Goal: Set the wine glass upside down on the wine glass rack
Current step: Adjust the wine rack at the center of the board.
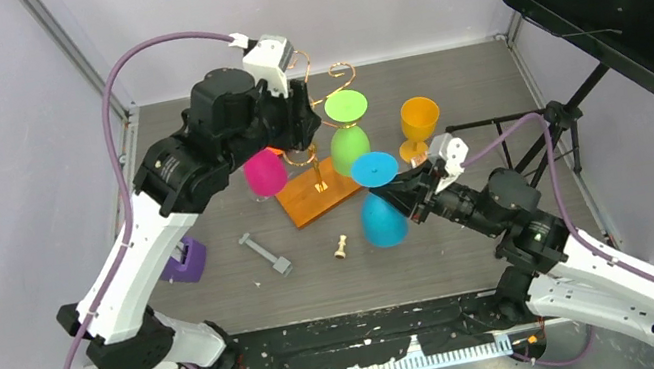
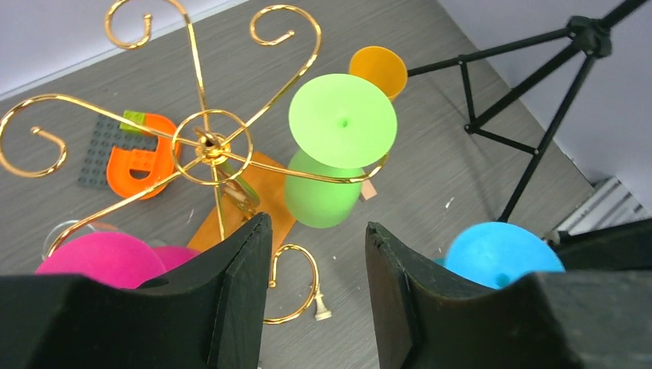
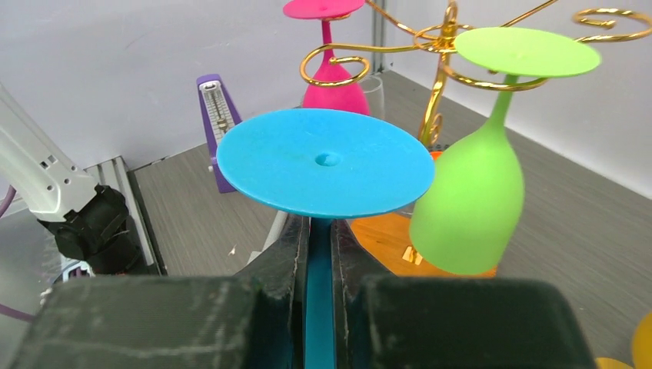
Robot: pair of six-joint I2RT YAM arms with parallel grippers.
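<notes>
An upside-down blue wine glass (image 1: 382,220) hangs by its stem in my right gripper (image 1: 406,193), just right of the wine glass rack (image 1: 320,196). In the right wrist view the fingers (image 3: 292,246) of that gripper (image 3: 321,223) pinch the blue stem under the round foot (image 3: 323,161). The gold rack (image 2: 211,146) carries a green glass (image 2: 342,119) and a pink glass (image 2: 100,257), both upside down. My left gripper (image 2: 319,224) hovers open above the rack's arms, with nothing between its fingers.
An orange-yellow glass (image 1: 419,117) stands upright behind the blue one. A black music stand (image 1: 637,8) and its tripod (image 1: 537,132) fill the right side. A purple metronome (image 1: 184,260), a grey bolt-like part (image 1: 266,253) and a small chess piece (image 1: 341,246) lie in front.
</notes>
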